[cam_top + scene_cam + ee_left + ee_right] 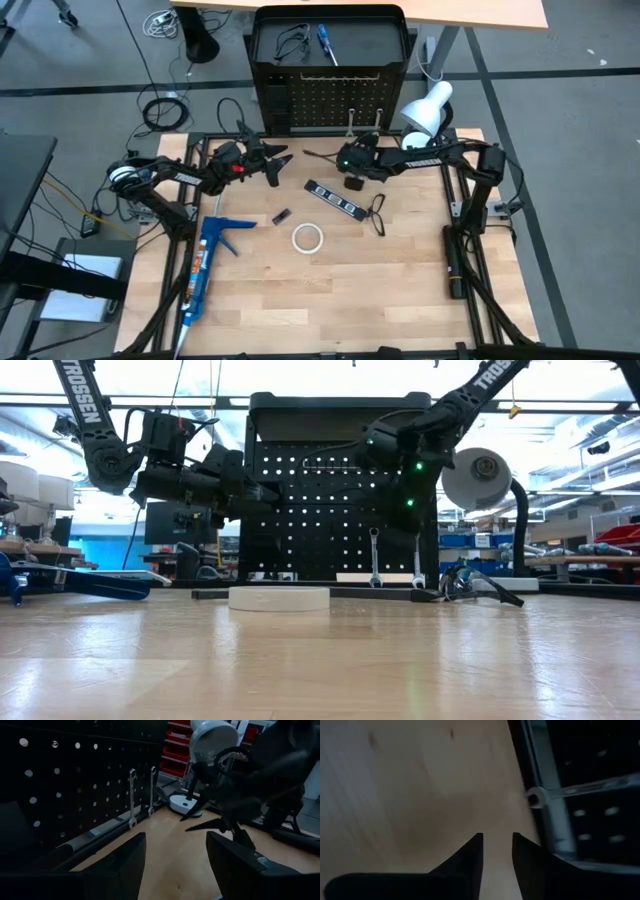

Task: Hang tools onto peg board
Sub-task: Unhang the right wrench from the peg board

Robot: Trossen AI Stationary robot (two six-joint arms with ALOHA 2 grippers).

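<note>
While two slim silver wrenches (375, 558) already hang upright at the lower right of the tall black perforated peg board (330, 95), the right gripper (325, 158) hovers in the centre of the high view, narrowly parted and empty. The black strip with white marks (333, 198) lies diagonally just below it, nearer than the left gripper (283, 160), partly open, empty. The pale wooden table (330, 290) has ample room.
</note>
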